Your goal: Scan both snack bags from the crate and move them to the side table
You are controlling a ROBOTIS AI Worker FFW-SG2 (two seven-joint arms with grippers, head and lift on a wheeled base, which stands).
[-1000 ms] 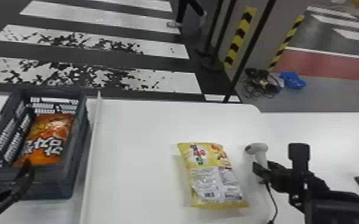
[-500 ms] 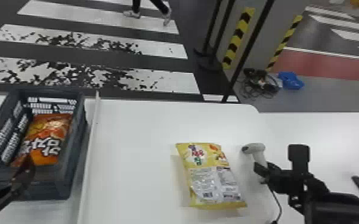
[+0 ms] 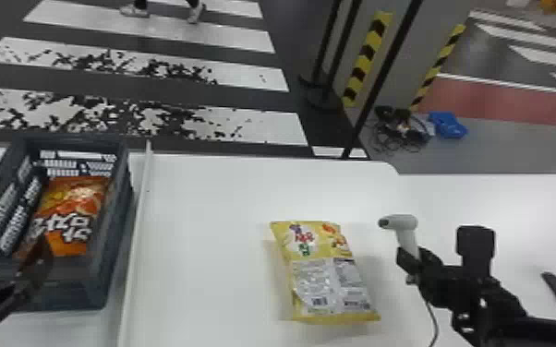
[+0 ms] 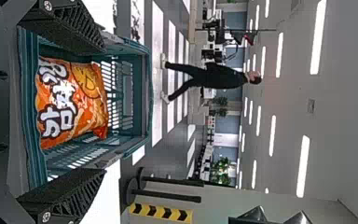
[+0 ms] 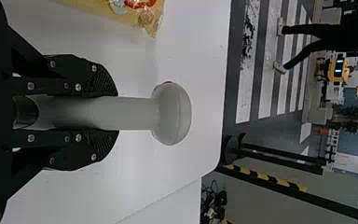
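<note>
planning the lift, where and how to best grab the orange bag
Probably across its middle, from above: the walls of the crate ring the orange bag, and it looks narrower side to side than lengthwise, so the open left gripper could straddle it.

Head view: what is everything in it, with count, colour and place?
Crate: one, dark grey, left side
Orange snack bag: one, inside the crate
Yellow snack bag: one, on the table
Scanner: one, pale grey, held by the right pincer
White table: one or more, foreground
White strip: one, right of the crate
Floor stripes: several, white, behind
Striped tape: two lengths, yellow-black, beyond the table
Cable pile: one, mostly black, floor
Blue object: one, beside the cable pile
Left pincer: one, black, open, at the crate
Right pincer: one, black, closed on the scanner
</note>
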